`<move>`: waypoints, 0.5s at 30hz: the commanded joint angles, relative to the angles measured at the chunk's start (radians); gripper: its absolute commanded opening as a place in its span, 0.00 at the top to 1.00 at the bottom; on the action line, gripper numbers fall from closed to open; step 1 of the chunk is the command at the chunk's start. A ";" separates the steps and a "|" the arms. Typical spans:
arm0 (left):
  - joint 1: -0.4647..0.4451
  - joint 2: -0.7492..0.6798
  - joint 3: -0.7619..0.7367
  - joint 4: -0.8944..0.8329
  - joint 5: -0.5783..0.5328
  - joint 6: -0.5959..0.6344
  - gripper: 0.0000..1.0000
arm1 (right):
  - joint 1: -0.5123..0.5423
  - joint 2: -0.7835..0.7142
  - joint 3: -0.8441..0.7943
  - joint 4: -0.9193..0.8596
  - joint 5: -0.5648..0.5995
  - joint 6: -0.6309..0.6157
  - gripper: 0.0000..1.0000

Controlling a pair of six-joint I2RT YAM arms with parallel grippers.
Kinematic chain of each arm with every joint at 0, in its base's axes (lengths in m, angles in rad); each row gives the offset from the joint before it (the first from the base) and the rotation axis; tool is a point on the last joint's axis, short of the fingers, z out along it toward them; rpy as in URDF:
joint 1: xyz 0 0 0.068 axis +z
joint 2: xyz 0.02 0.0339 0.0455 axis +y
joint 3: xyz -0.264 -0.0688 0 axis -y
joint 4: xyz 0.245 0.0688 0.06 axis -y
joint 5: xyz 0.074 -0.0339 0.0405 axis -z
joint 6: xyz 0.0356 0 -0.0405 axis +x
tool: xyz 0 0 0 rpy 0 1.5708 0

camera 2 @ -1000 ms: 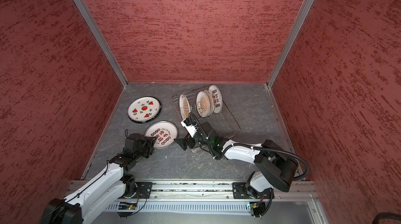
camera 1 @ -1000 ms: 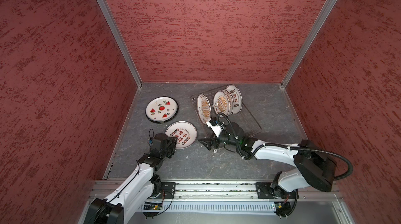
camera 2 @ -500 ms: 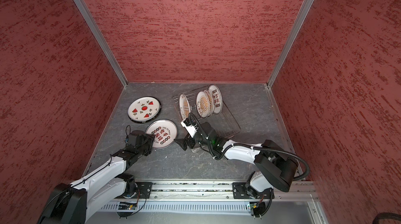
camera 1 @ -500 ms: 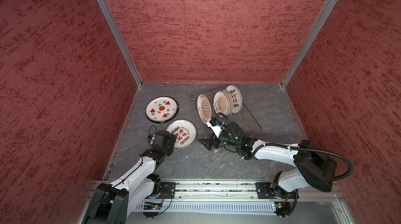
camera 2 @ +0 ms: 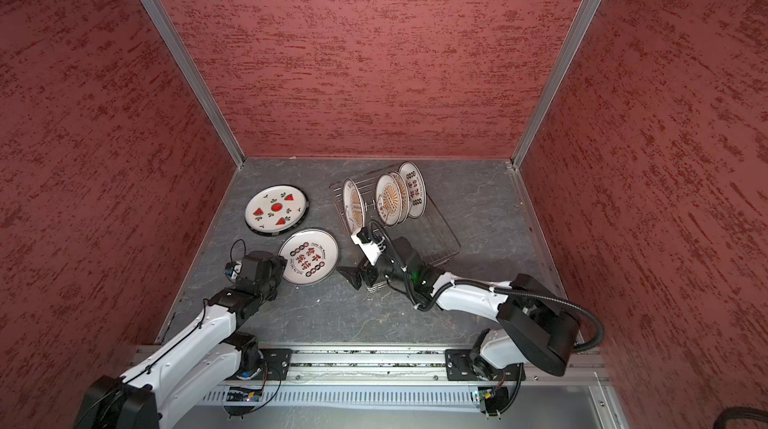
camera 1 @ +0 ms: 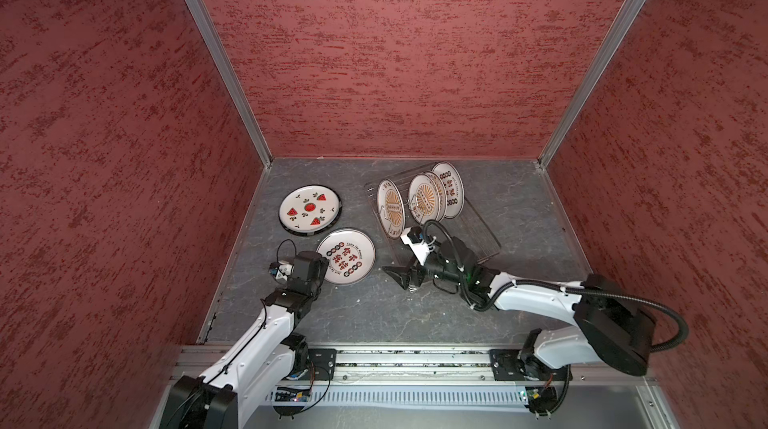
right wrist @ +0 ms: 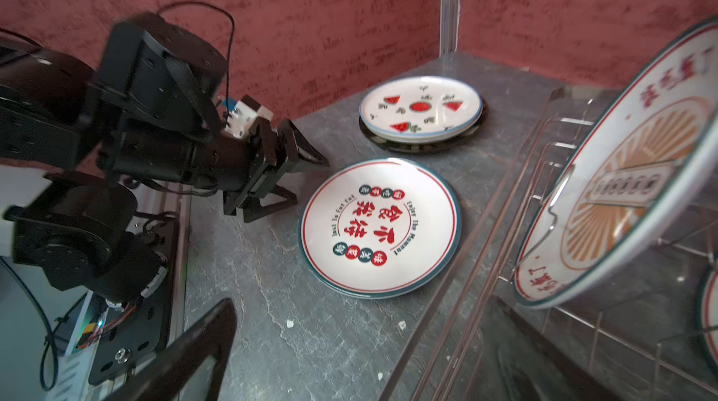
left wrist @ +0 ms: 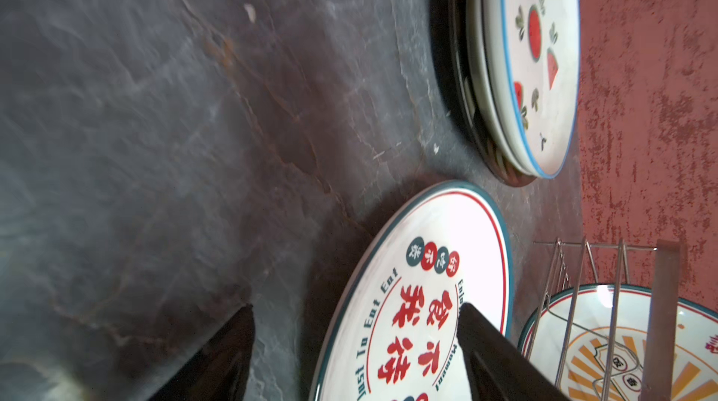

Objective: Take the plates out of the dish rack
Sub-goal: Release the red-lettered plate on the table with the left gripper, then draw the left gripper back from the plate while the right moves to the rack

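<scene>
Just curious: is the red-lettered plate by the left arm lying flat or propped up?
Flat: the plate lies face up on the table, its whole print showing, outside the dish rack.

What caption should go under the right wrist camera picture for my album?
The left claw, open, at the edge of a Chinese-character plate lying flat beside the dish rack.

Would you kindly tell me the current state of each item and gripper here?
watermelon plate, flat, atop a stack
Chinese-character plate, flat on table, ungripped
dish rack, holding four plates on edge
left gripper, open, empty
right gripper, open, empty
</scene>
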 commanded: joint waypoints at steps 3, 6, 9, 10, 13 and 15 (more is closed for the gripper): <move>0.013 -0.129 0.052 -0.142 -0.135 0.059 0.14 | 0.005 -0.164 -0.152 0.281 0.158 0.028 0.01; 0.008 -0.209 0.065 -0.169 -0.179 0.104 0.10 | -0.017 -0.213 -0.194 0.298 0.360 0.084 0.01; -0.006 -0.258 0.067 -0.141 -0.166 0.161 0.07 | -0.090 -0.238 -0.198 0.239 0.416 0.150 0.01; -0.018 -0.265 0.066 -0.123 -0.167 0.183 0.06 | -0.119 -0.244 -0.198 0.223 0.405 0.168 0.01; -0.105 -0.262 0.056 -0.002 -0.213 0.315 0.00 | -0.216 -0.269 -0.213 0.211 0.324 0.235 0.01; -0.198 -0.243 0.045 0.087 -0.282 0.408 0.01 | -0.288 -0.297 -0.228 0.204 0.247 0.276 0.01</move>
